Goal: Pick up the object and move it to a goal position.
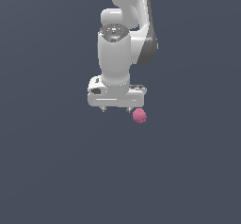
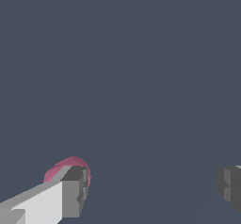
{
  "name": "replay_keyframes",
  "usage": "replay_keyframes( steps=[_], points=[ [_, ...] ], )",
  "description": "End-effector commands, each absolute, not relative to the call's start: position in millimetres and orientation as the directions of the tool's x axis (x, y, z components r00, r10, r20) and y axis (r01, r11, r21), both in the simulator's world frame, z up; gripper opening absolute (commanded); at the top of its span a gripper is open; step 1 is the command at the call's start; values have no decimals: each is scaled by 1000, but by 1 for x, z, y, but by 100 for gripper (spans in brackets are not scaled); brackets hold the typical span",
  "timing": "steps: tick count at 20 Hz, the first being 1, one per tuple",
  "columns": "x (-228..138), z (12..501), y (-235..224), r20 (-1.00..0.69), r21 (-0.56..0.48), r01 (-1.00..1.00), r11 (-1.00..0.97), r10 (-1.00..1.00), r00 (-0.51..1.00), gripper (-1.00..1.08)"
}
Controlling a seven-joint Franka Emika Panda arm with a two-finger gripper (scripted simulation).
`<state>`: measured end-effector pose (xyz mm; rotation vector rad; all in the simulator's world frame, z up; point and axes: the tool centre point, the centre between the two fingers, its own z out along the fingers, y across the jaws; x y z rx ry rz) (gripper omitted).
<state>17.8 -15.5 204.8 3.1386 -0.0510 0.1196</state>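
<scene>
The object (image 1: 139, 116) is a small pink lumpy ball on the dark grey floor, just below and to the exterior view's right of the white gripper (image 1: 116, 110). My gripper points down and stands open, with nothing between its short fingers. The ball lies outside the fingers, beside the one on the exterior view's right. In the wrist view the object (image 2: 66, 165) peeks out from behind one grey fingertip (image 2: 75, 190), partly hidden by it. The other fingertip (image 2: 229, 186) is far across the frame, and the gripper (image 2: 151, 189) gap holds only bare floor.
A flat dark grey surface (image 1: 56, 171) fills both views. The white arm (image 1: 122, 25) rises above the gripper toward the top of the exterior view.
</scene>
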Motion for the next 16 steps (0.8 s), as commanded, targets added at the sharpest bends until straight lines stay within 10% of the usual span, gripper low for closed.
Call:
replay_keyframes(
  steps=[1, 16],
  points=[
    [18, 205, -15, 76, -1, -32, -999, -32, 997, 100],
    [13, 190, -24, 59, -22, -85, -996, -86, 995, 100]
  ],
)
